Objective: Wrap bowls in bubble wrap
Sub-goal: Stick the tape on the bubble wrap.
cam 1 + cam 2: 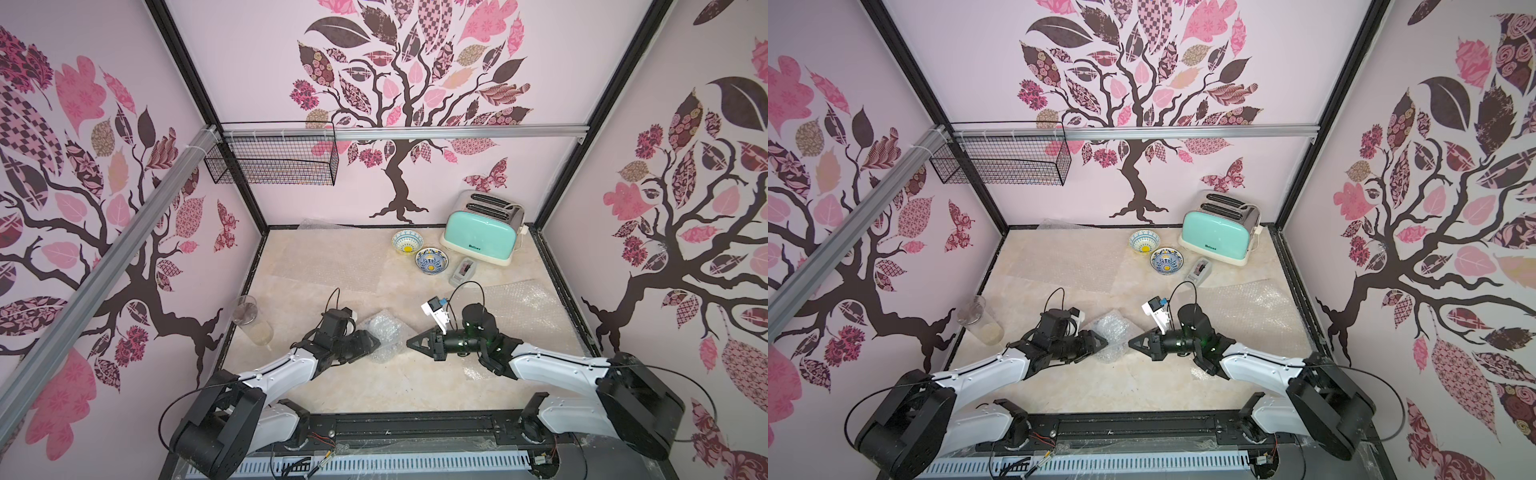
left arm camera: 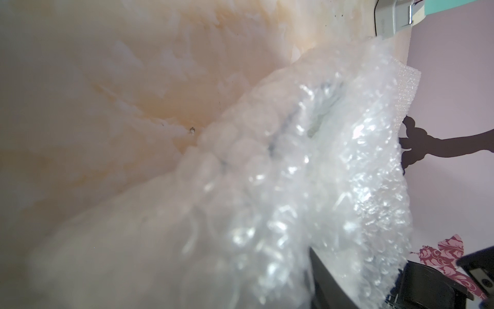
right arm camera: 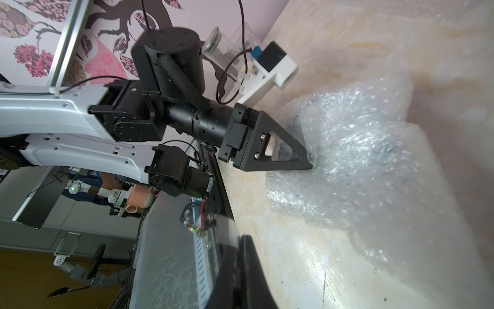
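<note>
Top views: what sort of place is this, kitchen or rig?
Probably a staged robot test booth, not a home kitchen: tree-print panels on a black frame box in a marble-look tabletop, with a mint toaster and wire basket as props and left arm and right arm mounted at the front.

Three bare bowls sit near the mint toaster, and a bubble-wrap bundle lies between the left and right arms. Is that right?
Not three: both top views show only two bare ones, the farther bowl and the nearer bowl, near the mint toaster. The bubble-wrap bundle does lie between the left arm and the right arm.
</note>
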